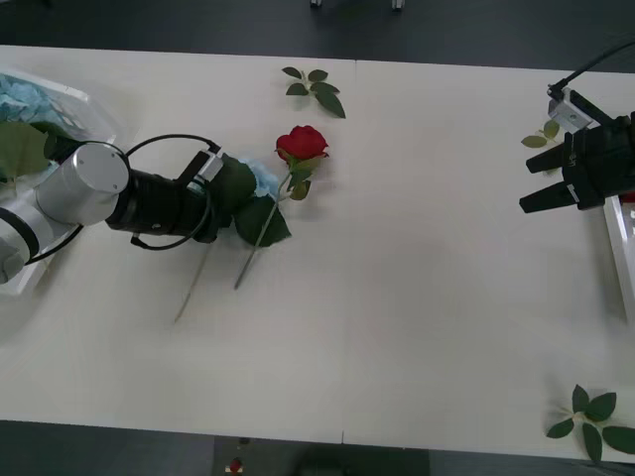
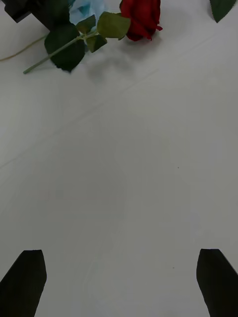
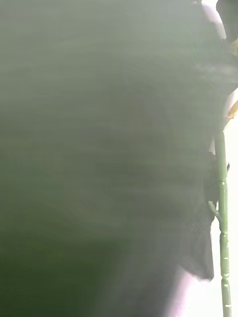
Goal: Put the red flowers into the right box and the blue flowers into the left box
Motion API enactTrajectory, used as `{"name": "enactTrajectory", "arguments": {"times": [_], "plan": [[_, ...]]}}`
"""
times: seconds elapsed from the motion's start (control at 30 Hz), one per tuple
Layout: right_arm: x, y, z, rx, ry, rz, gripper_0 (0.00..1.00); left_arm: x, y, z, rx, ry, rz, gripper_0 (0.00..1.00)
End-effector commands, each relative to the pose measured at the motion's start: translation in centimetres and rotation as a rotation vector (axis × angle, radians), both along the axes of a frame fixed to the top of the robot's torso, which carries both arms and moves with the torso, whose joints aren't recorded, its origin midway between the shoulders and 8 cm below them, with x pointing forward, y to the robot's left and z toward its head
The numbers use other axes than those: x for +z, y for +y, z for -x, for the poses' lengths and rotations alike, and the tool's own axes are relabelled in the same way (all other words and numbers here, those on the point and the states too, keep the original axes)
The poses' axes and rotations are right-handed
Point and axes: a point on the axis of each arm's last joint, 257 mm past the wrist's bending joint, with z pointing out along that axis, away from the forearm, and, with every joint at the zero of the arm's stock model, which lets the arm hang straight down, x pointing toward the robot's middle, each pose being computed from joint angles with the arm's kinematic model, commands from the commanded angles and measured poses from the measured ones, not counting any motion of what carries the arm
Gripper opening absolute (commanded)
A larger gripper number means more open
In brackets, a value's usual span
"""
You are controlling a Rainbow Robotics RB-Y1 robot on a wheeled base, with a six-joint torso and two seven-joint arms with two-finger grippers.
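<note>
Blue flowers (image 1: 22, 99) fill left box (image 1: 87, 102)

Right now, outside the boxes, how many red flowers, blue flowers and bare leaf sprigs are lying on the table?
red flowers: 1
blue flowers: 1
leaf sprigs: 3
Total: 5

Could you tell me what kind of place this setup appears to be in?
Probably a robot lab's sorting bench: a bare white table with artificial flowers laid out, a red flower, a white slotted basket and two robot arms.
</note>
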Motion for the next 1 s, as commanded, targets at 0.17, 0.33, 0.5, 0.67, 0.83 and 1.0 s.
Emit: {"name": "enactTrajectory", "arguments": {"times": [0.17,0.33,0.5,0.67,0.83,1.0], "plan": [[0.6,0.8,-0.3,-0.002,-0.002,-0.021,0.89,1.5,-0.9,-0.9,-0.001,-0.026,0.018,0.0],[0.6,0.8,-0.3,-0.002,-0.002,-0.021,0.89,1.3,-0.7,-0.9,-0.005,-0.028,0.005,0.0],[0.6,0.8,-0.3,-0.002,-0.002,-0.021,0.88,2.4,0.0,-0.5,-0.03,-0.007,0.005,0.0],[0.6,0.8,-0.3,-0.002,-0.002,-0.021,0.89,4.5,2.4,0.5,-0.069,0.038,-0.005,0.0],[0.6,0.8,-0.3,-0.002,-0.002,-0.021,0.88,6.0,3.6,1.3,-0.094,0.061,0.007,0.0],[0.6,0.8,-0.3,-0.002,-0.002,-0.021,0.88,7.9,4.8,1.3,-0.104,0.049,0.023,0.0]]}}
